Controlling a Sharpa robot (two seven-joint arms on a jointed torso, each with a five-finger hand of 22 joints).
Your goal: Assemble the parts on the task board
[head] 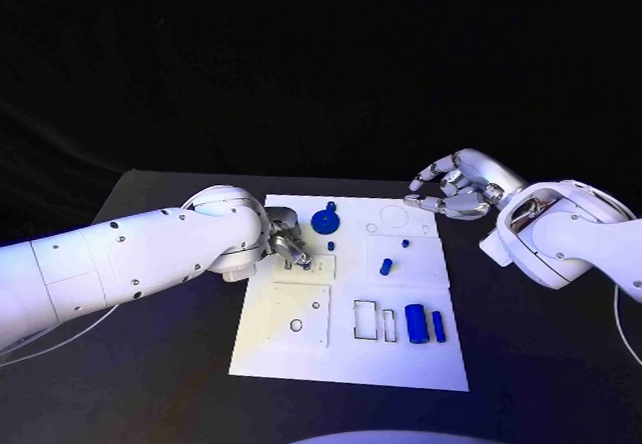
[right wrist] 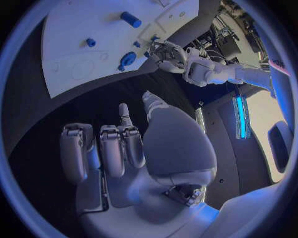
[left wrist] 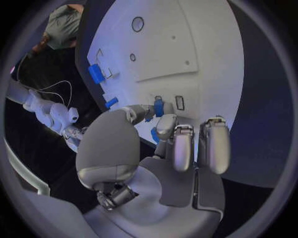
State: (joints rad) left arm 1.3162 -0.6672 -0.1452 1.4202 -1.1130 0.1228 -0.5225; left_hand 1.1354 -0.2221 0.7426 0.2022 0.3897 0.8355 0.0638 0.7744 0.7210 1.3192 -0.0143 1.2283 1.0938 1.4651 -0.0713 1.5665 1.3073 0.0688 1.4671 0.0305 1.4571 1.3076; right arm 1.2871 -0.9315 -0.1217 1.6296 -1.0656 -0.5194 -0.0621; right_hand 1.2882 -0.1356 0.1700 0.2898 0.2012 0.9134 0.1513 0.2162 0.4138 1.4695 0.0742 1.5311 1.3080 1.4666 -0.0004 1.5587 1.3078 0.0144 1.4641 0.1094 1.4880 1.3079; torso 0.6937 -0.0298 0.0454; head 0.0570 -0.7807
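Note:
The white task board [head: 284, 334] lies in the middle of the black table. My left hand [head: 286, 246] is at the board's left edge. In the left wrist view its thumb and a finger pinch a small blue part [left wrist: 158, 107], upright at a slot beside a rectangular slot [left wrist: 179, 102]. My right hand [head: 450, 190] hovers over the board's far right corner, fingers loosely curled and apart, holding nothing. A round blue part [head: 326, 220] stands near the far edge. Two pegs [head: 404, 244] [head: 385, 267] stand mid-board. A thick blue cylinder [head: 414, 323] and a thin one [head: 438, 325] lie near the right edge.
Empty rectangular recesses [head: 365, 319] lie left of the cylinders, and a small ring hole [head: 296, 325] marks the raised left panel. Bare black table [head: 157, 391] surrounds the board. A cable [head: 39, 342] trails under my left arm.

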